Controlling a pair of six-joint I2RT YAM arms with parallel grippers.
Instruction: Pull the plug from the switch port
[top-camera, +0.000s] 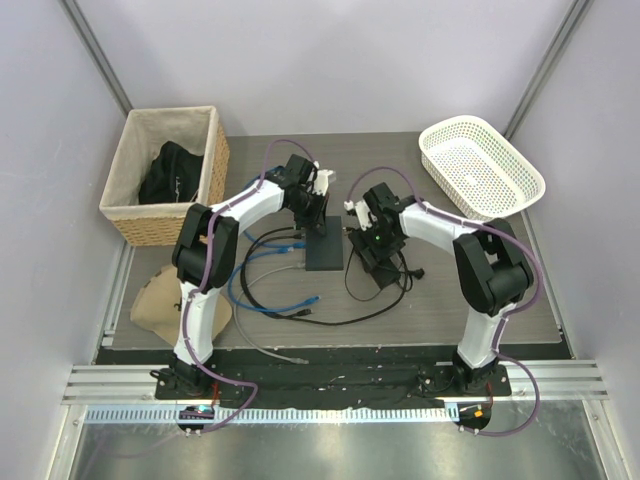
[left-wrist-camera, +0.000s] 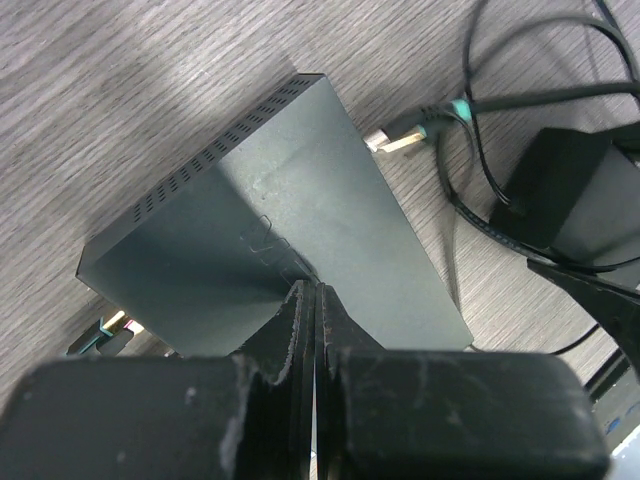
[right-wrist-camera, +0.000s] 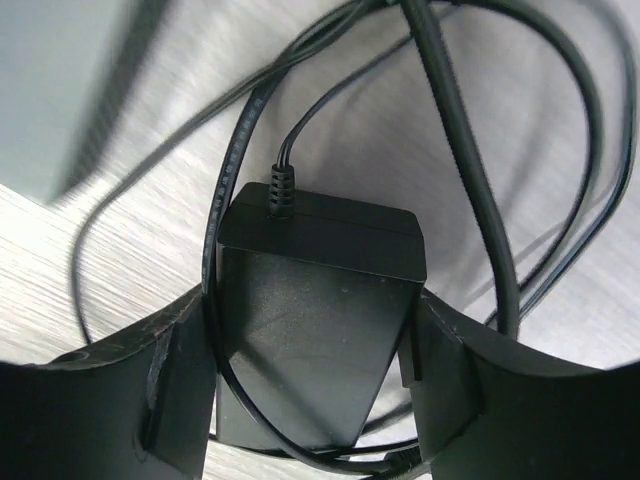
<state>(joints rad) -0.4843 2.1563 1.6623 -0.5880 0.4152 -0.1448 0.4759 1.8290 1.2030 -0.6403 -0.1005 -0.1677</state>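
— Where is the switch port found?
— Along an edge of the black switch, mid-counter, where a plug is seen; the sockets themselves are hidden. The left tool is clenched and pressed on the switch's top.
— And the right tool?
— A power brick is straddled, ringed by black cords; a firm grip cannot be told.

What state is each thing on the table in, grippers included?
Flat black rectangular switch box: lying flat, left gripper tips on its top.
Left gripper: shut.
Teal-booted cable plug: loose beside the box, unplugged.
Chunky black power brick: cord attached, right gripper astride it.
Right gripper: either side of the brick, grip unclear.
Woven wicker basket: upright, dark cloth inside.
White plastic mesh basket: upright.
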